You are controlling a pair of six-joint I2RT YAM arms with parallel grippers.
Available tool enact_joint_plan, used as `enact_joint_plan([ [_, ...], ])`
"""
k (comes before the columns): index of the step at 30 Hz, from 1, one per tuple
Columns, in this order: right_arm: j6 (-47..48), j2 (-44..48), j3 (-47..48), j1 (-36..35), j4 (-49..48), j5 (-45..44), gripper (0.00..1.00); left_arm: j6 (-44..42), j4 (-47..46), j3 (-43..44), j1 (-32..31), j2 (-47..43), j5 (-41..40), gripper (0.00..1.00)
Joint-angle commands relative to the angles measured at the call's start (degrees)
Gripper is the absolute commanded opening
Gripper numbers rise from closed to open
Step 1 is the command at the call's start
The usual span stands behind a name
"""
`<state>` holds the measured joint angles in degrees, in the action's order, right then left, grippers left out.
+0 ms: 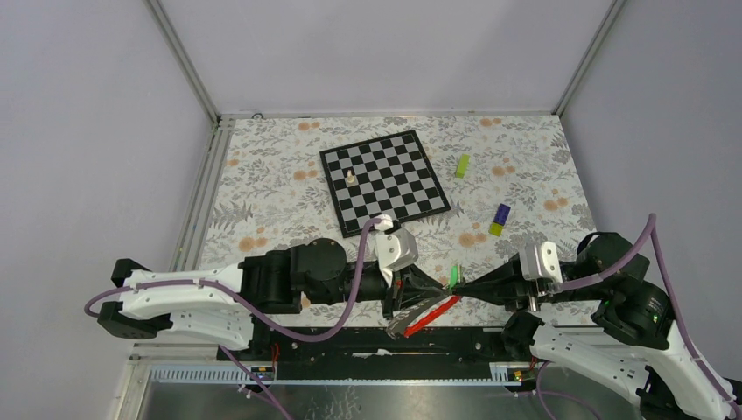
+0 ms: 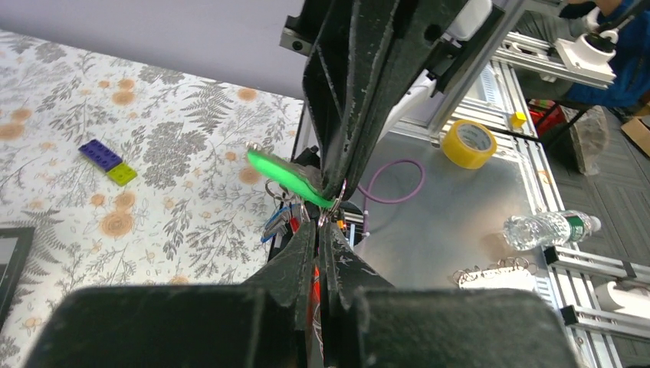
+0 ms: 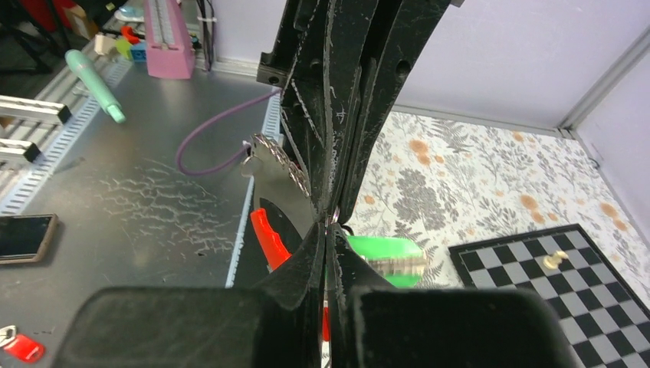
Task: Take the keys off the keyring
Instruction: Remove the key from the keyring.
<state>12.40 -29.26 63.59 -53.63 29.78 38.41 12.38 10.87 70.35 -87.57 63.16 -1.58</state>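
Floral tabletop (image 1: 262, 175), chessboard (image 1: 385, 179) at 12 o'clock. I read left gripper (image 1: 440, 291) and right gripper (image 1: 468, 290) tip to tip at 6 o'clock, both jaw sets closed on the keyring (image 3: 335, 221). The green-headed key (image 1: 454, 276) and other keys (image 2: 280, 217) hang there, with the red strap (image 1: 435, 315) trailing toward 7 o'clock.

Shiny metal keyring (image 2: 274, 192), glossy green plastic key (image 2: 287, 175), matt floral tablecloth (image 2: 153, 130)
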Motion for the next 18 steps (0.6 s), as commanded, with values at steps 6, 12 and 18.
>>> enact_joint_plan([
  [6,4.73,1.16,-1.97,-0.25,-0.29,-5.66,0.00,4.27,5.03,4.15,0.12,1.13,-12.19,0.00],
  [12,4.26,1.13,-3.83,-0.26,-0.27,-6.67,0.00,4.67,5.64,4.08,0.12,1.52,-15.84,0.00],
  [18,2.54,1.69,-6.77,-0.25,-2.37,-6.67,0.00,4.41,5.55,4.41,0.12,1.54,-17.56,0.00],
])
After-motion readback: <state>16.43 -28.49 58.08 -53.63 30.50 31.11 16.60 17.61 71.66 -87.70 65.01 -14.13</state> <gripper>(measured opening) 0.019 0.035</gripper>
